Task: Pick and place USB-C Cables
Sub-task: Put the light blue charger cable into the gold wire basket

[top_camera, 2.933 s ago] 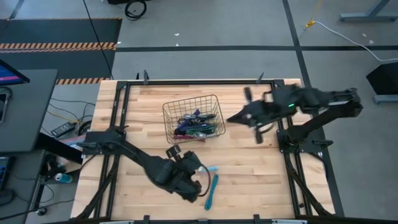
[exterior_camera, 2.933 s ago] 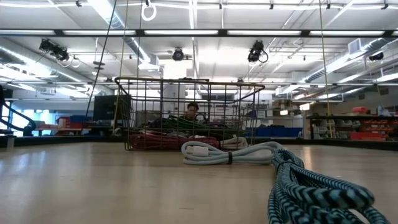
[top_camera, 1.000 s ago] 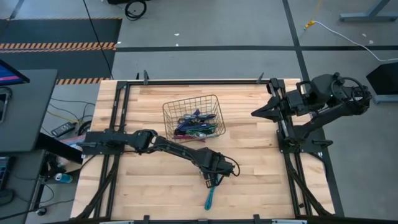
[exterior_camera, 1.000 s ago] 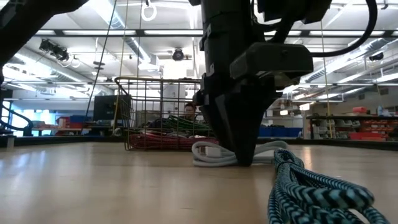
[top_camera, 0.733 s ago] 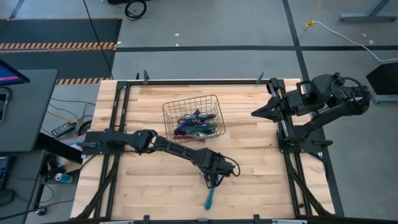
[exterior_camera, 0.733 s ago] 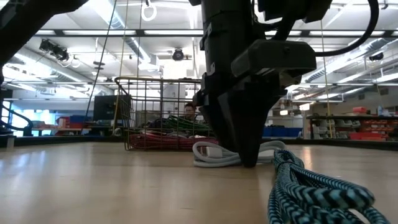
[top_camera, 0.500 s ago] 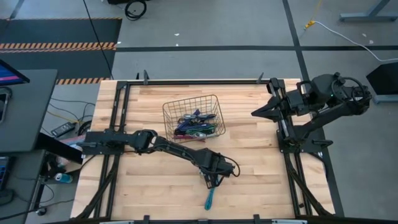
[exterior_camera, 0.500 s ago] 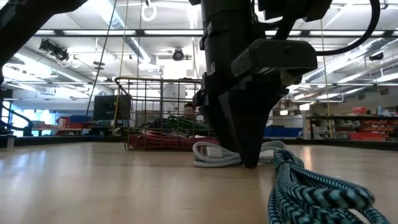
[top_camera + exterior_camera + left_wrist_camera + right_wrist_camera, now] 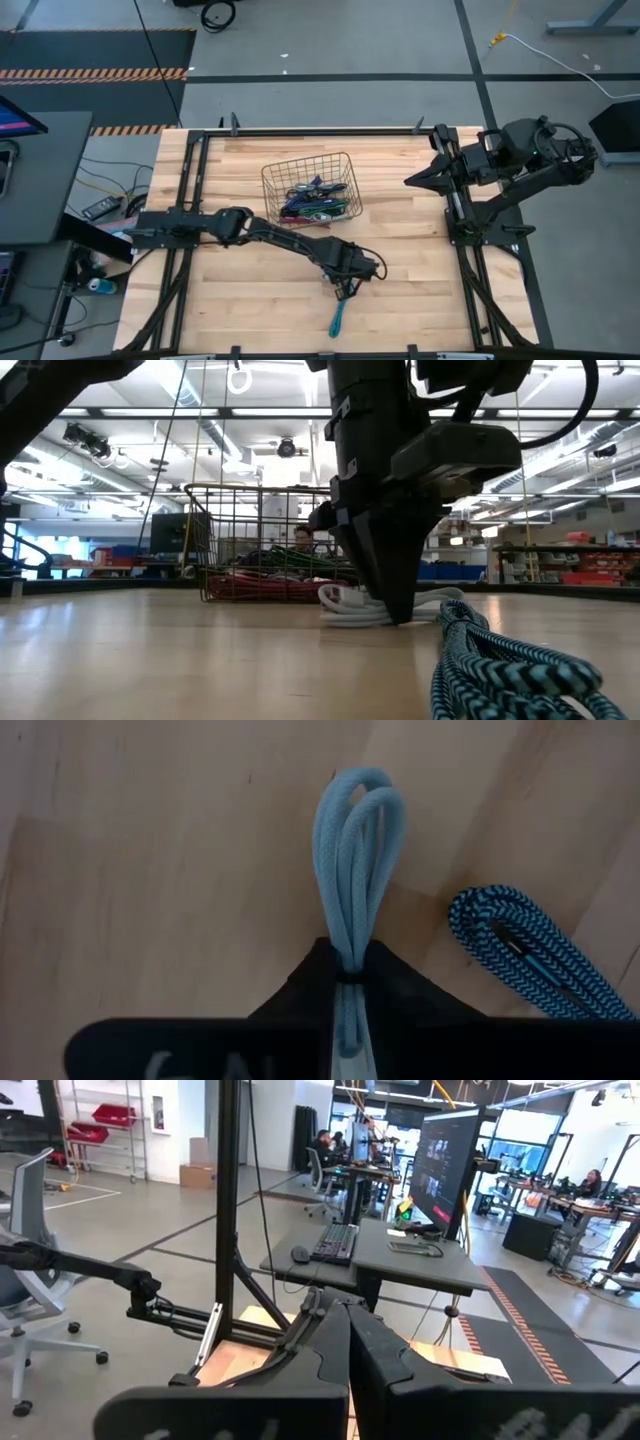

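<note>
My left gripper stands near the table's near edge, fingers pointing down, shut on a pale blue cable bundle. The low view shows the same gripper with the pale bundle at table level. A teal-and-black braided cable lies flat on the wood just beside it, toward the near edge. More cables, purple, green and maroon, fill the wire basket. My right gripper waits, shut, raised at the table's right side. My left gripper pinches the pale blue bundle between its two fingers at the dark tie around its strands. The fingers come from above, pointing down, and lie across the bundle. The looped end sticks out level beyond the fingers, just at the table top.
The wire basket stands toward the far side, left of the table's middle, a short way from the left gripper. Bare wood lies to the left and right of the two loose cables. A person sits in the room behind the basket.
The left gripper has come down and shut on the pale blue bundle, shifting slightly toward the table's right. The bundle has moved a little, and its plug end sits a little higher than before. The teal braided cable has stayed put.
</note>
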{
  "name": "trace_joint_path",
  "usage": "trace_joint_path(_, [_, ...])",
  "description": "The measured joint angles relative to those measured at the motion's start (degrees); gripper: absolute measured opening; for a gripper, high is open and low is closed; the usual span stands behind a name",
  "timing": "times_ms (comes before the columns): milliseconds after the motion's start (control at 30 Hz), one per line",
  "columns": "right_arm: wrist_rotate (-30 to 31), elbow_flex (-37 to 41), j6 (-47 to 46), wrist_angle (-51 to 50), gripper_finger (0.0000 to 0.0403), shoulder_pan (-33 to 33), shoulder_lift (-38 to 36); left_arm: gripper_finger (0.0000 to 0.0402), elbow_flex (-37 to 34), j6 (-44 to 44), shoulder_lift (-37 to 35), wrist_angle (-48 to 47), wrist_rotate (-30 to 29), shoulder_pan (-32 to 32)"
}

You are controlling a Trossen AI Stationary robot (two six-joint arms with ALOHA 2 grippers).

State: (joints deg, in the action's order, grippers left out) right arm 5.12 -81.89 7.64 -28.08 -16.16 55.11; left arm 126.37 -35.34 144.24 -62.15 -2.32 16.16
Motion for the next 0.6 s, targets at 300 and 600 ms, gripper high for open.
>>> trace_joint_path(300, [1.77,0.02,0.0,-0.1,0.0,0.02,0.0,0.0033,8.52,-1.51,0.53,-3.27,-1.9,0.16])
trace_joint_path(600, [1.79,0.01,0.0,-1.65,0.0,0.01,-0.02,0.0033,8.52,-5.3,-10.56,-2.05,-12.04,2.89])
